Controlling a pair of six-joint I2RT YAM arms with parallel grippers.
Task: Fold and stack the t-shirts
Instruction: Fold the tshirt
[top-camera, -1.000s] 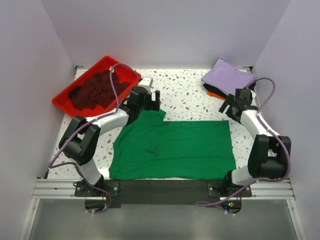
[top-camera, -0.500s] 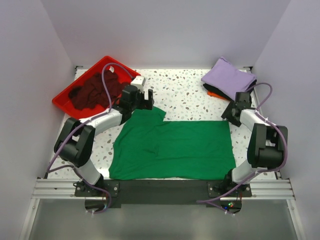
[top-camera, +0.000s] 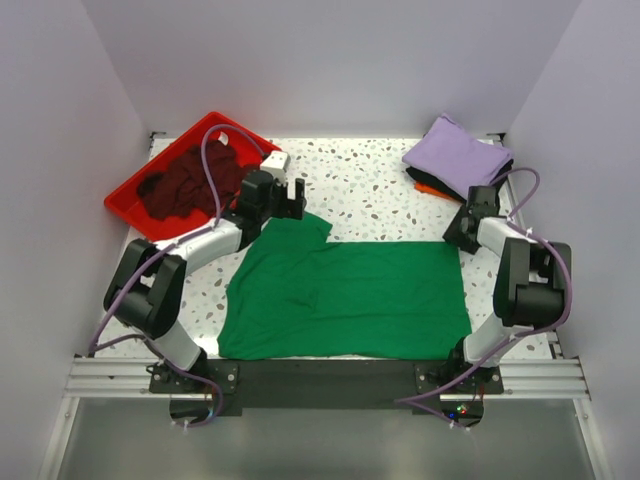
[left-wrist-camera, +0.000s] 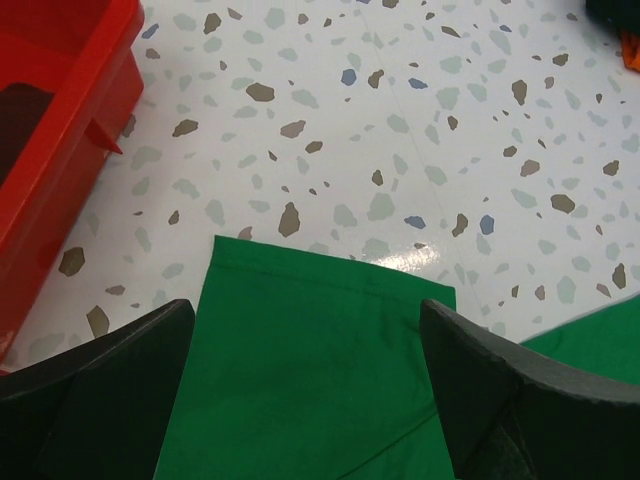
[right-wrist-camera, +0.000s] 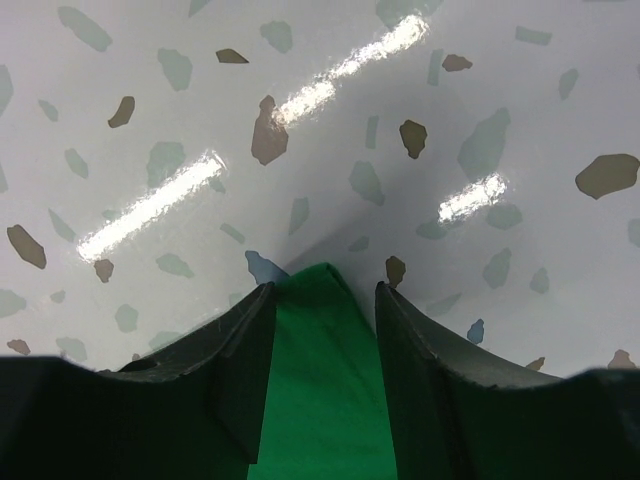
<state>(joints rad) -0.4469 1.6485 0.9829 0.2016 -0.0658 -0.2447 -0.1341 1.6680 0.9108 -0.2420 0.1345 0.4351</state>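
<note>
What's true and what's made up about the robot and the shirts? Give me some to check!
1. The green t-shirt lies spread out on the table. True.
2. The maroon t-shirt sits in the red tray. True.
3. The lavender t-shirt is at the bottom of its pile. False: it is on top.
4. The left arm has its jaws shut tight. False: they stand wide open over the green sleeve.
5. A corner of the green t-shirt lies between the jaws of the right arm. True.
</note>
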